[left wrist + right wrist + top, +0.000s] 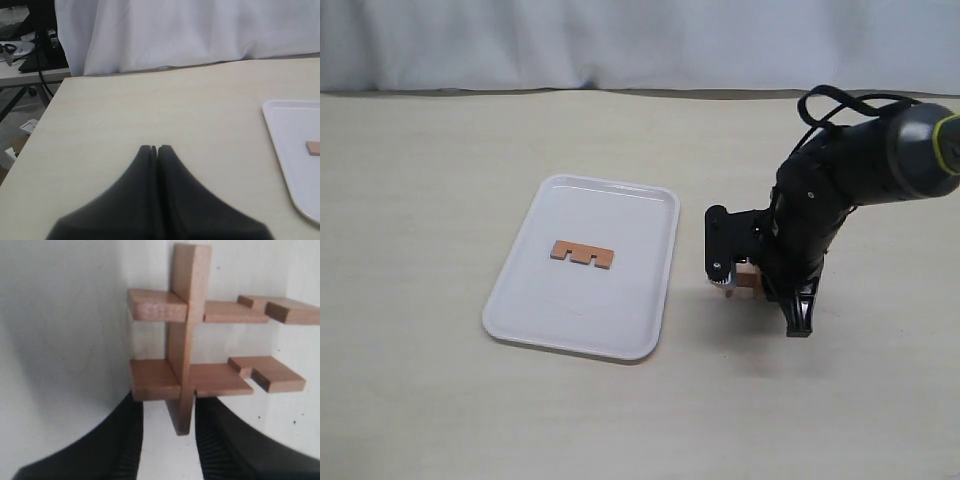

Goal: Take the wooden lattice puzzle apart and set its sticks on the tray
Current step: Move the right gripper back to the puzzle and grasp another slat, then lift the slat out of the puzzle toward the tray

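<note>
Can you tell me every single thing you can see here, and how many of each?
tray: one, white, on the table, beside the right gripper.
stick: one, orange-brown, lying flat in the middle of the tray.
wooden lattice puzzle: one, reddish-brown, three sticks locked together, on the table beside the tray.
table: one, pale beige, under everything.
cloth: one, white, hanging behind the table.
left gripper: one, black, shut, over bare table.
right gripper: one, black, open, one finger on each side of the puzzle's crossing stick.
</note>
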